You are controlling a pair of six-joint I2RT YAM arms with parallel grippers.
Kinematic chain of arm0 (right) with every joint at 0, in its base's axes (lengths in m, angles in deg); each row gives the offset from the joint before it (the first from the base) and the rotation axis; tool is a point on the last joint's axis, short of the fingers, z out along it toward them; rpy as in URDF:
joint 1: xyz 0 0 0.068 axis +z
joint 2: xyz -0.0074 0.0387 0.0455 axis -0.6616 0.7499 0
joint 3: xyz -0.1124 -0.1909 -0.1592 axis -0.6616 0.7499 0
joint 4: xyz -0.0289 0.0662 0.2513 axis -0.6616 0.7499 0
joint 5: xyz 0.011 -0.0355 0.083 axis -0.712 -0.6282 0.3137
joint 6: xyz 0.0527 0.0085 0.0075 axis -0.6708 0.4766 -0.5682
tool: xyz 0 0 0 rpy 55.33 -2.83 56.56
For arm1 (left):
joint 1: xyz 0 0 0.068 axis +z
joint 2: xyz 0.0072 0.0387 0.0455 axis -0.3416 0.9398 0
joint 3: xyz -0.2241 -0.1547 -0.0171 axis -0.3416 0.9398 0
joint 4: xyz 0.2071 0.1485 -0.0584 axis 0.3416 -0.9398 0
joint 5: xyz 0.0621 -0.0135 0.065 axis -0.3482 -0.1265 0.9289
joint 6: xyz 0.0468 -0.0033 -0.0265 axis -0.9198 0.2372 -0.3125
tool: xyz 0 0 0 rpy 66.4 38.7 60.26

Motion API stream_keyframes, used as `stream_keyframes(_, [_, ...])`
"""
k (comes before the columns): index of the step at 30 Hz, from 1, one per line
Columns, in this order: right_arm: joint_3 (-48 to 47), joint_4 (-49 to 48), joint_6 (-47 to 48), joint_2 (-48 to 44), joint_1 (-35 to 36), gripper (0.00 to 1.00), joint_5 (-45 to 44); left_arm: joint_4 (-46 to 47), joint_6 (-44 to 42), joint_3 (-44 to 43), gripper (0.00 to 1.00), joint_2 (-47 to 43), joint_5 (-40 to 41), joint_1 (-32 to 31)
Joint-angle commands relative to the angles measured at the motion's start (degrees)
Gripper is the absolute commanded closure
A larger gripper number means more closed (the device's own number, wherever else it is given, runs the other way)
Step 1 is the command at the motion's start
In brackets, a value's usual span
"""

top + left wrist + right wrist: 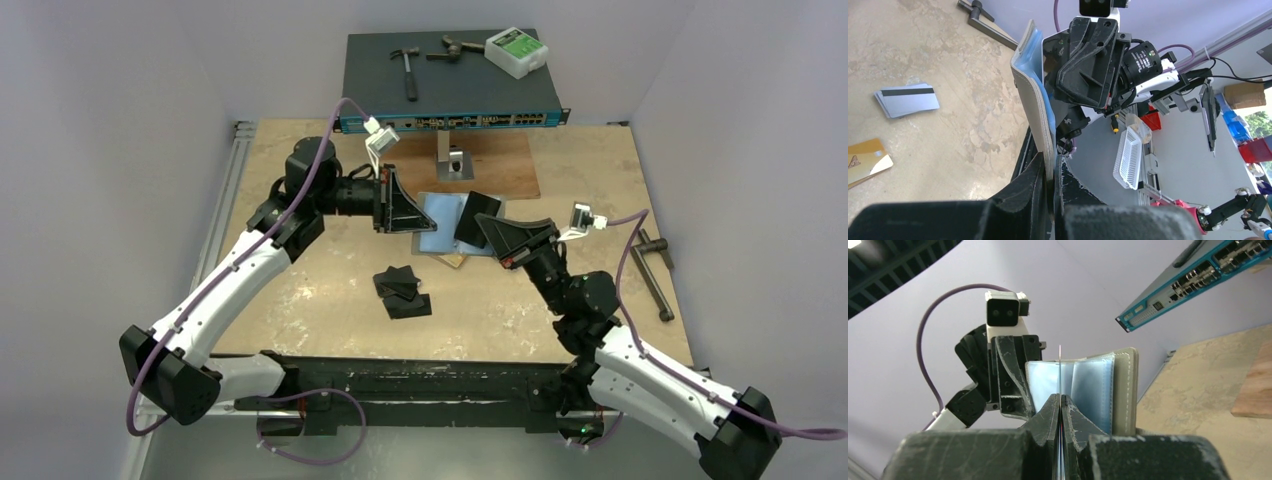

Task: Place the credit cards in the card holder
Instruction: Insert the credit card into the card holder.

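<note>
My left gripper (pixel 415 215) (pixel 1050 162) is shut on one edge of the card holder (pixel 1035 95), a grey case with bluish sleeves inside, and holds it open and roughly flat above the table. The holder also shows in the top view (pixel 440 235) and the right wrist view (pixel 1098 385). My right gripper (pixel 495 232) (pixel 1060 397) is shut on one credit card (pixel 1060 365), seen edge-on, its tip at the blue sleeves. A silver card with a dark stripe (pixel 905 100) and an orange-yellow card (pixel 865 157) lie on the table.
Dark flat pieces (pixel 402 290) lie in a small heap in front of the holder. A blue network switch (pixel 450 75) with a hammer (pixel 408 68) on it stands at the back. A wooden board (pixel 500 165) and metal tools (pixel 655 270) lie nearby.
</note>
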Motion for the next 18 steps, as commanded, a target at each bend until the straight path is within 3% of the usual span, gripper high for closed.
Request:
stream_keyframes(1, [-1.1,-7.2,0.0,0.4,0.5,1.0,0.9,4.1,0.9,0.6,1.0,-2.4,-2.2,0.3])
stream_keyframes(18, [-0.2,-11.6,-0.4,3.5,2.3,1.0,0.0,4.7,0.6,2.0,1.0,-3.4,-2.8,0.7])
